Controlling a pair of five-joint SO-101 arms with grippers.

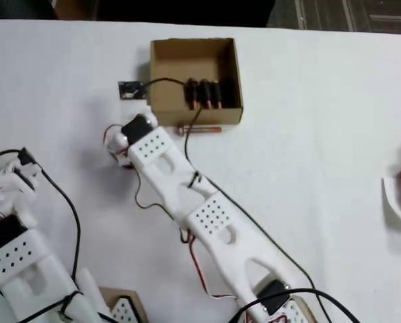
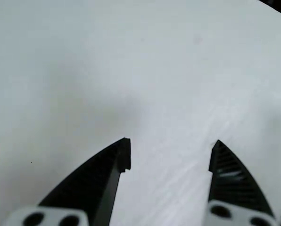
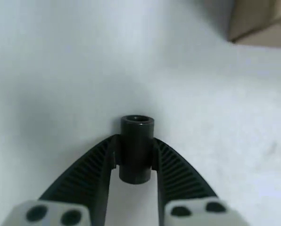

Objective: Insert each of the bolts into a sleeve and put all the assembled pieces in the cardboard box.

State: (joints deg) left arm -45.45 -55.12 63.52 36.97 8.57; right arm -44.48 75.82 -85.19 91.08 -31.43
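Observation:
My right gripper [image 3: 136, 150] is shut on a black sleeve [image 3: 136, 147], held upright just over the white table. From above, the right gripper [image 1: 118, 140] sits left of and in front of the cardboard box [image 1: 161, 74]. A copper-coloured bolt [image 1: 200, 129] lies on the table against the box's front wall. Inside the box rest three assembled pieces [image 1: 204, 94] side by side. My left gripper [image 2: 171, 151] is open with bare table between its fingers; it is at the table's left side [image 1: 19, 175], far from the box.
The right arm's wrist camera, a small black board [image 1: 129, 89] with a cable, is left of the box. A white bowl [image 1: 395, 202] holding something red is at the right edge. A cardboard piece [image 1: 123, 303] lies at the front between the arms' bases. Cables trail along the right arm.

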